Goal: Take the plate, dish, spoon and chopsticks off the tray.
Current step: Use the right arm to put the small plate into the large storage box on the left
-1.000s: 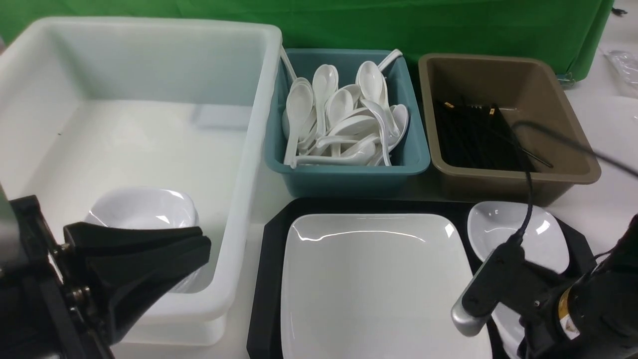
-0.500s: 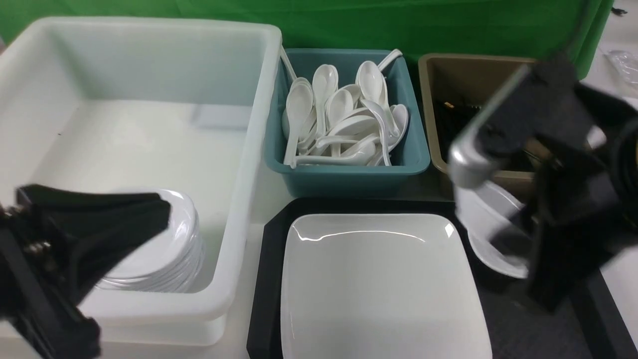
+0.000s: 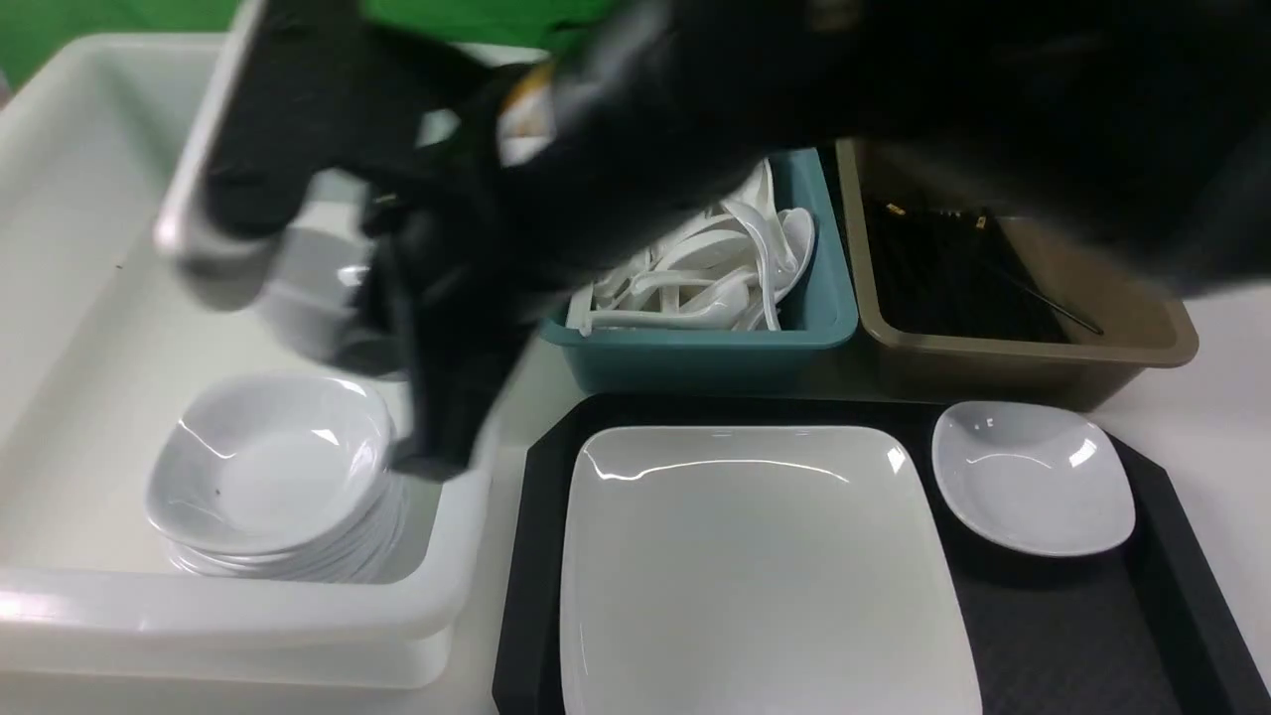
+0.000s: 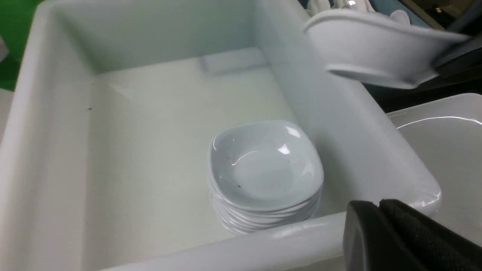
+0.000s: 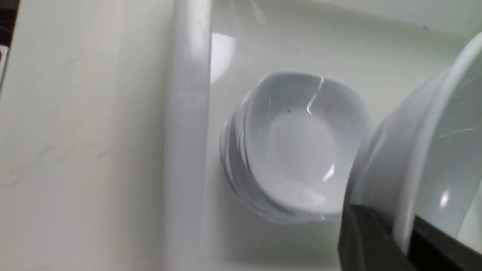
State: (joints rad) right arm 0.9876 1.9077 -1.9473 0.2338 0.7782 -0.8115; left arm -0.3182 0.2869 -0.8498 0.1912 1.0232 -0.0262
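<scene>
1. No text, brand, number or sign can be read in any view.
2. The right arm (image 3: 695, 119) carries a small orange-and-white patch (image 3: 521, 107). It is too blurred to tell whether it holds lettering.

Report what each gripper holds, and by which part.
Right gripper pinches a small white dish by its rim, over the white bin. Left gripper is shut, holding nothing.
</scene>
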